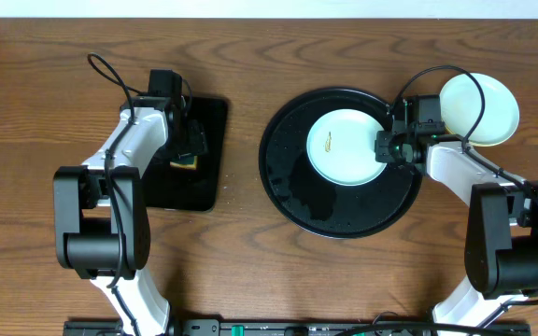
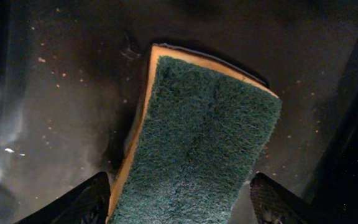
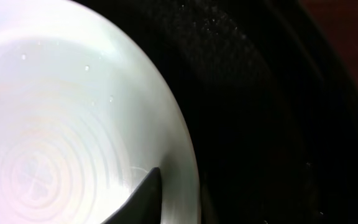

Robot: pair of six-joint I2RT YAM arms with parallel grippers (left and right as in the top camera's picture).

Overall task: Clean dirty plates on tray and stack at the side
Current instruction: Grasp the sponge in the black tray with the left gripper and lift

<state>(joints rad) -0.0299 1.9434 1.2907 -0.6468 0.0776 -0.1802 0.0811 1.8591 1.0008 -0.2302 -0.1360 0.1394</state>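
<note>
Fingertips [image 2: 87,200] of the left gripper [image 2: 180,186] stand spread, one at each lower corner of the left wrist view, close against the long edges of a sponge [image 2: 197,143] with a dark green scouring face and a yellow foam body. I cannot tell whether they press it or only flank it. The sponge lies on a small rectangular black tray [image 1: 208,182] at centre left of the overhead view, on the brown wooden table [image 1: 250,56]. Right of centre sits the large round glossy black tray [image 1: 297,196] with a raised rim. A pale mint-white round plate [image 1: 344,149] lies in its upper right part and carries a small brownish smear [image 1: 330,142] left of its middle. The right gripper [image 1: 384,147] is at that plate's right edge. In the right wrist view two dark fingers stand either side of the plate's rim at the bottom of the frame. I cannot tell whether the rim is pinched. A second pale plate [image 1: 493,107] rests on the table at upper right, just outside the round tray.
</note>
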